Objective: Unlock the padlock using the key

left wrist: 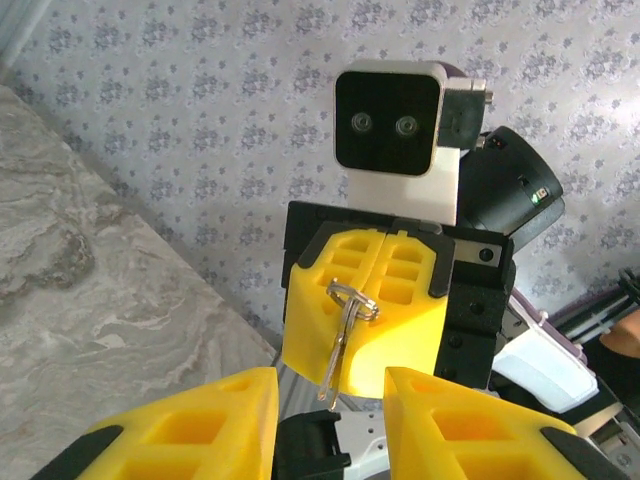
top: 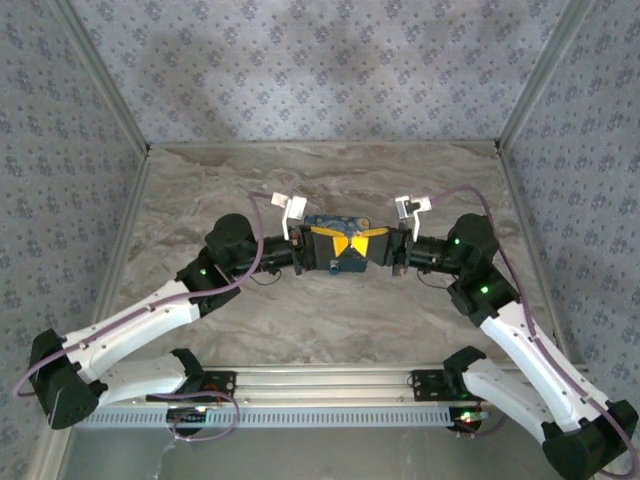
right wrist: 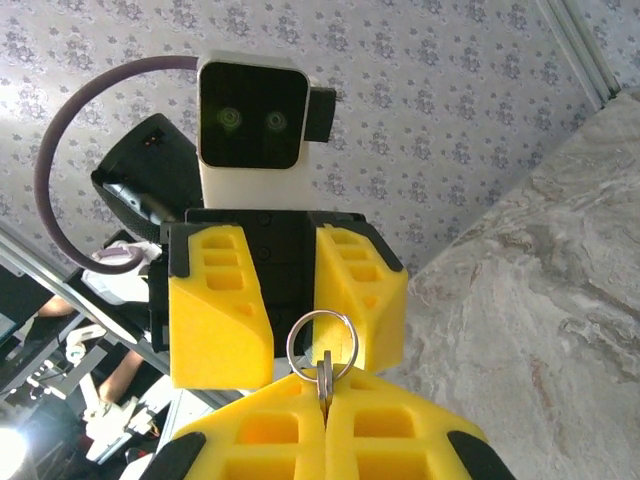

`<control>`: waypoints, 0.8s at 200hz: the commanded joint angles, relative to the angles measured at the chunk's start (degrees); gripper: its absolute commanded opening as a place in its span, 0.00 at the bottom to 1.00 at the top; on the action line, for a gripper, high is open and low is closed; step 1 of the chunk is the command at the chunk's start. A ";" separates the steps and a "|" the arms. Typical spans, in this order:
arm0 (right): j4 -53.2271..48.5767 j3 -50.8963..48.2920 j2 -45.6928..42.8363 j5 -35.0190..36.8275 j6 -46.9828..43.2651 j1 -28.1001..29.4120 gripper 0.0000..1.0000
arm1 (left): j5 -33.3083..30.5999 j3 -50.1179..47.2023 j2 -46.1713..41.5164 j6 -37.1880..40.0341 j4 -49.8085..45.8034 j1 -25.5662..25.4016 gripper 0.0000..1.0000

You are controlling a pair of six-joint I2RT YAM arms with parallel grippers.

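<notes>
My right gripper [right wrist: 323, 392] is shut on a pair of silver keys [right wrist: 323, 375], and their split ring [right wrist: 320, 345] stands up out of its yellow fingers. In the left wrist view the keys [left wrist: 342, 345] hang blade-down from that shut gripper [left wrist: 390, 300]. My left gripper [left wrist: 330, 385] faces it, open, with nothing between its fingers [right wrist: 215, 320]; the key tips hang just above the gap. From above, both grippers [top: 325, 245] [top: 368, 243] meet at mid-table. A large blue patterned object lies beneath them, partly hidden, with a small blue thing, possibly the padlock, at its front edge.
The marble table top [top: 330, 310] is walled on three sides by patterned panels [top: 300, 70]. A metal rail [top: 320, 400] with the arm bases runs along the near edge. Purple cables [top: 255, 255] loop off both wrists.
</notes>
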 commanded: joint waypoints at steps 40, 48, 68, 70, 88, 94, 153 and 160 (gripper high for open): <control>3.36 -0.59 -1.07 -1.78 1.86 -0.18 0.00 | 1.51 1.60 0.94 1.43 3.40 -1.46 0.22; 3.44 -0.67 -1.19 -1.87 2.03 -0.23 0.00 | 1.44 1.56 0.91 1.53 3.51 -1.48 0.22; 3.46 -0.95 -1.47 -2.14 2.07 -0.19 0.00 | 0.65 1.29 0.41 1.41 3.94 -1.49 0.35; 3.52 -0.94 -1.44 -2.14 2.11 -0.18 0.00 | 0.53 1.17 0.34 1.41 3.97 -1.46 0.36; 3.70 -1.39 -1.75 -2.23 2.32 -0.22 0.00 | 0.28 0.66 -0.30 1.48 4.76 -1.47 0.34; 3.78 -1.53 -1.72 -2.35 2.46 -0.21 0.00 | 0.24 0.50 -0.40 1.45 5.01 -1.45 0.32; 4.87 -1.82 -1.88 -3.28 3.26 0.03 0.00 | 0.27 0.19 -0.32 0.97 6.07 -1.50 0.12; 4.73 -1.88 -1.94 -3.35 3.20 0.02 0.00 | 0.22 0.20 -0.32 1.00 6.01 -1.48 0.07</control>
